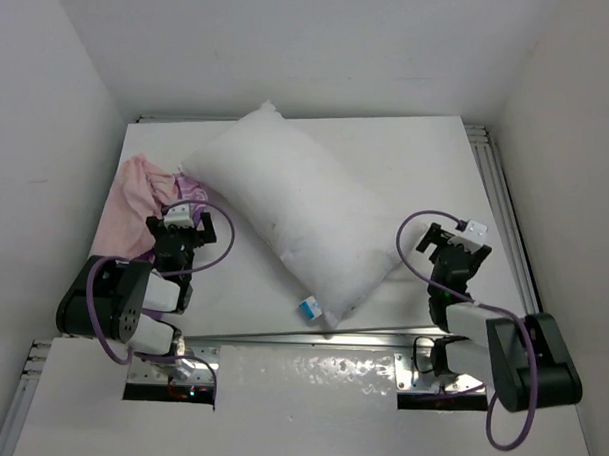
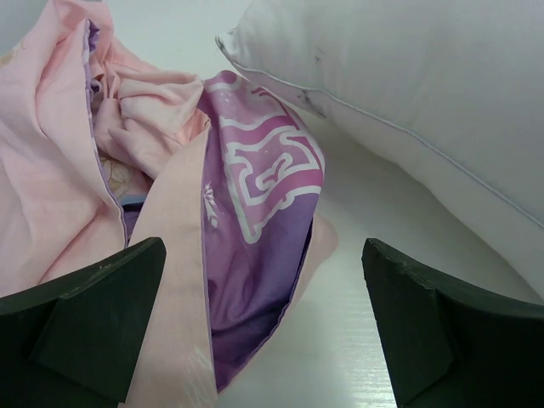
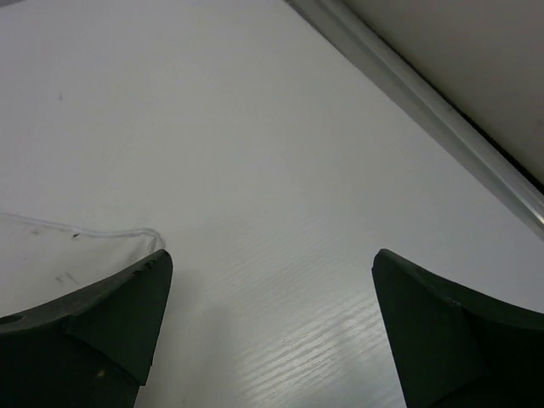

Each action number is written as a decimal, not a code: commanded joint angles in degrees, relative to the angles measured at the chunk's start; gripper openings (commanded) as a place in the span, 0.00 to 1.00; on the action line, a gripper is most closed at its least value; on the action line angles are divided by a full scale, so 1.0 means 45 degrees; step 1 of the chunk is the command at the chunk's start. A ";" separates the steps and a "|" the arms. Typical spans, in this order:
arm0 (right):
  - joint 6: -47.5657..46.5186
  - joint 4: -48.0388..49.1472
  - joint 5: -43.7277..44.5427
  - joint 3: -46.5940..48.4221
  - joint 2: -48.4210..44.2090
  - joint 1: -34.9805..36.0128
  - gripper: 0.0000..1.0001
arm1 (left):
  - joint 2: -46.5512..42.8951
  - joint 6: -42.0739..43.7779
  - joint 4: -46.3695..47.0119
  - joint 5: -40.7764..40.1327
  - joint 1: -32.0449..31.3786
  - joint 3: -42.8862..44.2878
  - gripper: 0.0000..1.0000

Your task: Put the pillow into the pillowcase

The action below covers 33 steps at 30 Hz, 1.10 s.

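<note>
The plump white pillow (image 1: 290, 217) lies diagonally across the middle of the table, its blue-and-white tag (image 1: 310, 309) at the near corner. It fills the upper right of the left wrist view (image 2: 408, 85), and one corner shows in the right wrist view (image 3: 51, 255). The pillowcase (image 1: 135, 197) lies crumpled at the left, pale pink with a purple printed part (image 2: 255, 195). My left gripper (image 1: 181, 219) is open and empty just in front of the pillowcase's edge. My right gripper (image 1: 458, 233) is open and empty over bare table, right of the pillow.
White walls enclose the table (image 1: 407, 162) on three sides. A metal rail (image 1: 505, 215) runs along the right edge and shows in the right wrist view (image 3: 425, 102). Another rail (image 1: 281, 337) runs along the near edge.
</note>
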 commanded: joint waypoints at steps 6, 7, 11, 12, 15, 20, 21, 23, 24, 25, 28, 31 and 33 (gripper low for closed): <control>0.0487 -0.4133 0.2725 0.1673 -0.3506 0.0039 0.99 | -0.0990 0.0772 -0.8426 0.1153 0.0130 0.3974 1.00; 0.0351 -0.4754 0.2222 0.2120 -0.3880 0.0039 0.99 | -0.0197 0.0968 -1.0804 0.0942 0.0130 0.7585 1.00; -0.1535 -0.6511 -0.3221 0.3800 -0.5133 0.0000 0.99 | 0.1276 0.1612 -1.8531 0.0154 0.0169 1.3005 1.00; -0.2105 -0.7001 -0.5011 0.4945 -0.5095 0.0019 0.99 | 0.1160 0.1904 -1.9973 0.0390 0.0169 1.3438 1.00; -0.3689 -1.0512 -1.0822 0.8317 -0.3402 0.0505 0.80 | -0.0223 0.3096 -2.1467 0.1544 0.0169 1.4262 1.00; -0.7208 -1.4447 -0.6013 1.2720 0.1227 0.6400 0.83 | -0.2414 0.4795 -2.3962 0.2384 0.0169 1.5120 0.91; -0.6880 -1.4564 -0.6064 1.3213 0.2413 0.7083 0.96 | -0.2415 0.4720 -2.4359 0.1863 0.0169 1.5141 0.85; -0.6643 -1.4467 -0.6085 1.4266 0.3416 0.7692 0.99 | -0.2124 0.4700 -2.5201 0.1178 0.0188 1.4754 0.73; -0.6816 -1.4196 -0.5697 1.4466 0.4252 0.8353 0.99 | -0.2084 0.4661 -2.5299 0.0439 0.0227 1.4422 0.72; -0.6934 -1.3962 -0.5229 1.4719 0.4628 0.8688 0.99 | -0.2083 0.4680 -2.5068 0.0219 0.0266 1.3510 0.73; -0.6839 -1.3063 -0.3821 1.5033 0.5879 0.9452 0.99 | -0.2084 0.4623 -2.4015 -0.0153 0.0305 1.1577 0.86; -0.6136 -1.3061 -0.3430 1.5249 0.6914 0.9512 0.99 | -0.1598 0.4214 -2.2550 -0.1148 0.0442 1.0381 0.95; -0.6017 -1.3080 -0.2202 1.5172 0.7306 0.9512 0.93 | -0.1109 0.3901 -2.1731 -0.1871 0.0676 1.0181 0.95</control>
